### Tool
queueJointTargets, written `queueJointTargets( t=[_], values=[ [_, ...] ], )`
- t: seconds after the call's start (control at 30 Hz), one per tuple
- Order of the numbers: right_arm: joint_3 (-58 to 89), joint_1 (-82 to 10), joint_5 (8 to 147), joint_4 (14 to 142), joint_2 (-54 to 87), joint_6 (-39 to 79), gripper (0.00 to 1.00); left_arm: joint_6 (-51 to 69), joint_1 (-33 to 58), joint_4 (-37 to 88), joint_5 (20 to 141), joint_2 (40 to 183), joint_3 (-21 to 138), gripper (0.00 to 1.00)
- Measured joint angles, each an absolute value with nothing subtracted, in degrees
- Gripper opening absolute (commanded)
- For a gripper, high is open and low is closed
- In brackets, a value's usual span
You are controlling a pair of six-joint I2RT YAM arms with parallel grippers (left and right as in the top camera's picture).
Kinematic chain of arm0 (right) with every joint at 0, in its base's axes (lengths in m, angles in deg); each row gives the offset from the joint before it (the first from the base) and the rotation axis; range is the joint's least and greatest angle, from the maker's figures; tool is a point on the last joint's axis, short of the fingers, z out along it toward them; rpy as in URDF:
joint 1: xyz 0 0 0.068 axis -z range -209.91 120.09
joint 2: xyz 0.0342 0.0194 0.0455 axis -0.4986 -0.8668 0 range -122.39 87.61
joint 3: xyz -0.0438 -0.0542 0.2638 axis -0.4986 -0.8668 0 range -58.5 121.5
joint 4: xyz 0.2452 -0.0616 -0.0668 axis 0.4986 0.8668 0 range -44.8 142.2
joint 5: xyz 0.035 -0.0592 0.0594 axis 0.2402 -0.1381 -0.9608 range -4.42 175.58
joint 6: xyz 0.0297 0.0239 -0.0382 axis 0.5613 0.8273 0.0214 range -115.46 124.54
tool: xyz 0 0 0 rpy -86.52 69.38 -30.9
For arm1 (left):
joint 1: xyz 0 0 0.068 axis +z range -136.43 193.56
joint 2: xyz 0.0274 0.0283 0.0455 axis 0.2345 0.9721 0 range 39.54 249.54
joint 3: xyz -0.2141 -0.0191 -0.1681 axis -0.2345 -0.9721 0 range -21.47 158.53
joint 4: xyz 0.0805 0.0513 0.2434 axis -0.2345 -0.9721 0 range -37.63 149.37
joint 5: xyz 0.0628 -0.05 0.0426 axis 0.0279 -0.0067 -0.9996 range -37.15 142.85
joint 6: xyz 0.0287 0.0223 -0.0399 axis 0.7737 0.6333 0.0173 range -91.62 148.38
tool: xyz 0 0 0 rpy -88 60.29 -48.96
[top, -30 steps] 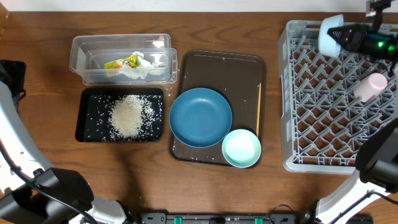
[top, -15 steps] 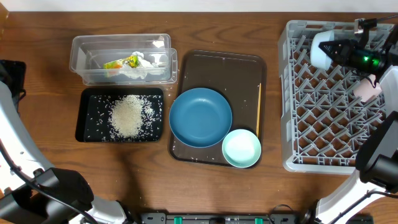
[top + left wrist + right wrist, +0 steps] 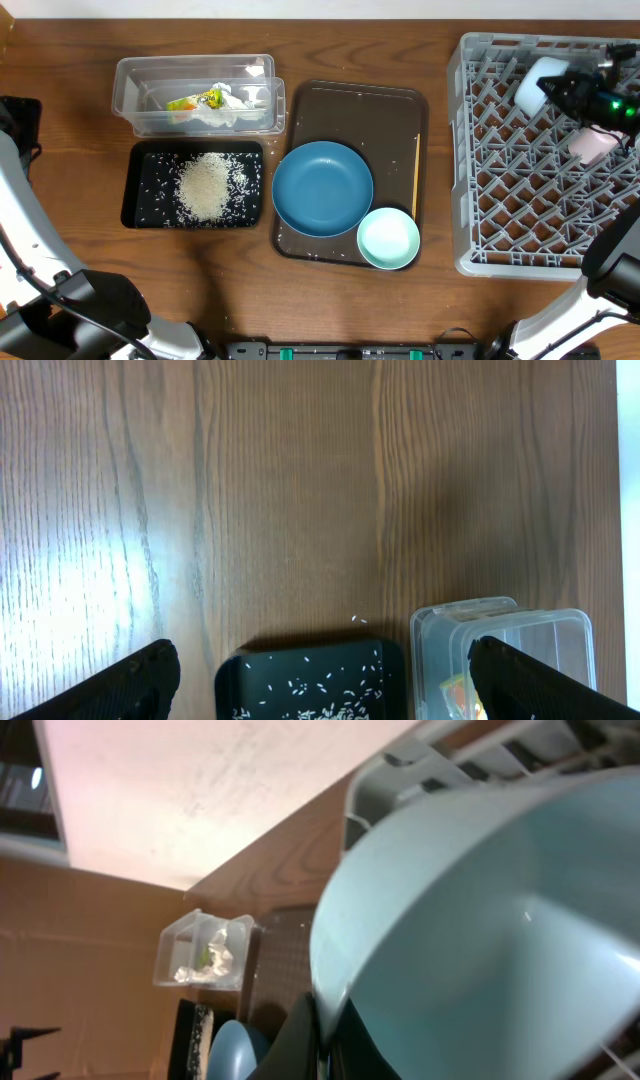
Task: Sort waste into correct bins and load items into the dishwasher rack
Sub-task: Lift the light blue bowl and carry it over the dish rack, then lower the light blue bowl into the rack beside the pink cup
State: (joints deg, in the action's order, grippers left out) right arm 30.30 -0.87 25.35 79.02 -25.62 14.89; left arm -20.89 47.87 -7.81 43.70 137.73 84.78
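The right fingers [image 3: 296, 1038] are pinched shut on the rim of a pale blue bowl [image 3: 532, 85], tilting it on edge over the far side of the rack [image 3: 500, 200], likely to slot it between pegs; the left fingers [image 3: 130, 678] hang wide, empty, above the counter [image 3: 300, 480].

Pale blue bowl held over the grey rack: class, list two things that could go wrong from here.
1. The right claw pinches the pale blue bowl only by its rim, tilted; it may slip and drop onto the pegs of the rack.
2. The pink cup lies close beside the bowl in the rack; lowering the bowl could knock it.
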Motion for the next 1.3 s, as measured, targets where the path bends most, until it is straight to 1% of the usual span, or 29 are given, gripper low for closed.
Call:
queueJointTargets(
  t=[0.3, 0.5, 0.6, 0.73, 0.77, 0.9, 1.1, 1.2, 1.3],
  values=[
    [30.3, -0.3, 32.4, 84.9, -24.9, 14.1, 0.03, -20.9, 47.9, -7.8, 43.7, 137.7, 84.8, 0.94],
    [29.9, -0.3, 40.7, 89.7, -23.0, 14.2, 0.07, -20.9, 47.9, -7.8, 43.7, 137.7, 84.8, 0.94],
    [29.4, -0.2, 44.9, 91.8, -21.5, 14.5, 0.13, -20.9, 47.9, -7.8, 43.7, 137.7, 84.8, 0.94],
    [29.1, -0.2, 48.1, 94.1, -16.8, 14.7, 0.25, -20.9, 47.9, -7.8, 43.7, 137.7, 84.8, 0.94],
    [29.1, -0.2, 48.4, 94.6, -15.3, 14.6, 0.26, -20.9, 47.9, -7.8, 43.7, 137.7, 84.8, 0.94],
    [29.1, -0.3, 49.2, 96.2, -9.6, 14.6, 0.26, -20.9, 47.9, -7.8, 43.7, 137.7, 84.8, 0.94],
    [29.1, -1.2, 49.9, 96.6, -5.0, 14.6, 0.26, -20.9, 47.9, -7.8, 43.7, 137.7, 84.8, 0.94],
    [29.1, -2.6, 52.9, 95.0, -4.0, 15.1, 0.22, -20.9, 47.9, -7.8, 43.7, 137.7, 84.8, 0.94],
    [29.1, -4.1, 61.2, 92.3, -4.0, 17.3, 0.16, -20.9, 47.9, -7.8, 43.7, 137.7, 84.8, 0.94]
  ],
)
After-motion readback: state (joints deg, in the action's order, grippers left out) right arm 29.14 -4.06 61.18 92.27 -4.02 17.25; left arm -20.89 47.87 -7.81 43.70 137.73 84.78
